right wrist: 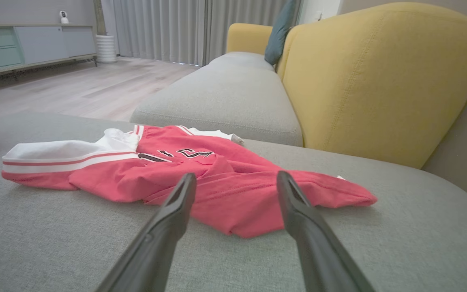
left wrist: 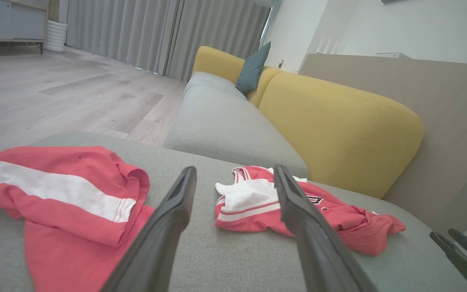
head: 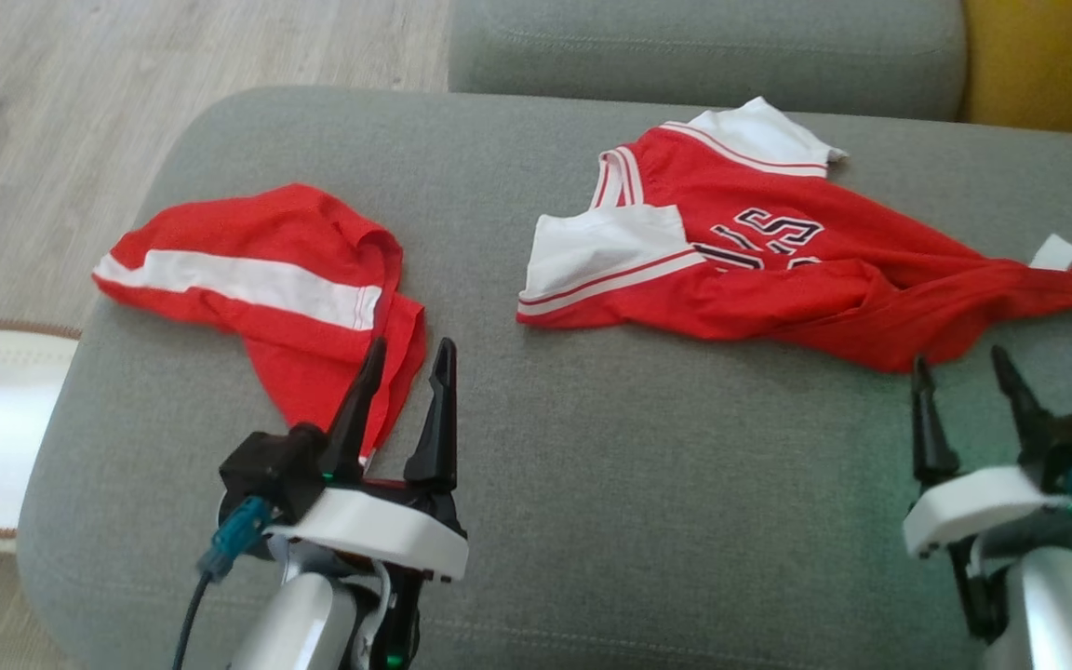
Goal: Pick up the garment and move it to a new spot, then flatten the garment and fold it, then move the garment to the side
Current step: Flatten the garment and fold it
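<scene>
Grey fabric of the seat cushion (head: 610, 447) carries two red garments, which lie well apart.

(a) At my left, red shorts (head: 247, 279) with a broad white stripe lie crumpled, and one part runs down toward the left gripper (head: 410, 349). Its two dark fingers stand apart with nothing between them. In the head view the tips overlap the near edge of the shorts; I cannot tell whether they touch the cloth.

(b) At my right, a red jersey (head: 778, 270) with white sleeves and dark lettering lies rumpled. Its lower half is bunched and drawn out to a point toward the cushion's right edge, with a small white tag beside that point. The right gripper (head: 960, 361) sits just on the near side of the jersey's hem, fingers likewise spread and holding nothing. In the right wrist view the jersey lies directly ahead of the fingertips.

(c) Beyond these I see a second grey seat (head: 703, 46), a yellow backrest (right wrist: 379, 81), a teal pillow (left wrist: 253, 69), pale wooden floor (head: 80, 112) and grey curtains (left wrist: 156, 36).
</scene>
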Tool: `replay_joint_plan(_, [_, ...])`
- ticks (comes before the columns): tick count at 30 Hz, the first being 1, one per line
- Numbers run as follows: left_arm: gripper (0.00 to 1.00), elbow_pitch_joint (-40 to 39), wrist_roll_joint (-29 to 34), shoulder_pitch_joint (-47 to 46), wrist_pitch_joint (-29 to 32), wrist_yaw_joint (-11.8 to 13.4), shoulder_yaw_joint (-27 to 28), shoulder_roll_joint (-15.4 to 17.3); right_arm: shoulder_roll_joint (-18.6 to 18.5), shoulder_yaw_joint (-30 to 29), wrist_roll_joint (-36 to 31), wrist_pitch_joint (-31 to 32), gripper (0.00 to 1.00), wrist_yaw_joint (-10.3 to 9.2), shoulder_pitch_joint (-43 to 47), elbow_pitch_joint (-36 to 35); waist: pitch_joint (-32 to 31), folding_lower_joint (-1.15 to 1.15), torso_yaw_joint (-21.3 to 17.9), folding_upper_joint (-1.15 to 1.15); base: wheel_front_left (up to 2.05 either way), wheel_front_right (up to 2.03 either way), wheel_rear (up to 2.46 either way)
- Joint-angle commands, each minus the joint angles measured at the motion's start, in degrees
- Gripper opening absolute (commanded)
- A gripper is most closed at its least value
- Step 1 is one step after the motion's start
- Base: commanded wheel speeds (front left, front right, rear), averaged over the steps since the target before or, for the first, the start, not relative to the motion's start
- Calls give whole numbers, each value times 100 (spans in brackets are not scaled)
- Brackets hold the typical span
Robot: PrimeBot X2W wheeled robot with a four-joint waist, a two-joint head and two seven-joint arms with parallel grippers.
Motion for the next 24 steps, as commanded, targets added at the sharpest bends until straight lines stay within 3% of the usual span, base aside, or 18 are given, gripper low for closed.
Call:
replay_joint_plan(1, [100,-216,49,-218,-69,-9,160,15,-34,65,23,55,100,-4,-409,-188,88,0,72,0,0,0,0])
replay_joint_plan(9, [100,-231,-16,-371,-69,-9,104,15,-33,-125,-240,391,100,-4,-1038,169,418,0,361,0,0,0,0])
replay_joint_plan(19, [100,-235,-95,-567,-69,-11,87,15,-69,-743,-919,915,100,-4,-1867,1146,745,0,746,0,0,0,0])
replay_joint_plan(20, [100,-231,-99,-571,-69,-11,88,15,-69,-785,-957,940,72,-4,-1919,1234,750,0,761,0,0,0,0])
replay_joint_plan(21, [100,-227,-102,-572,-69,-9,88,15,-70,-818,-999,954,21,-4,-1963,1308,754,0,773,0,0,0,0])
replay_joint_plan(22, [100,-223,-104,-572,-69,-8,91,15,-71,-828,-1039,937,0,-4,-2001,1366,752,0,780,0,0,0,0])
replay_joint_plan(24, [100,-214,-103,-564,-69,0,103,15,-68,-809,-1077,851,0,-4,-2075,1448,737,0,772,0,0,0,0])
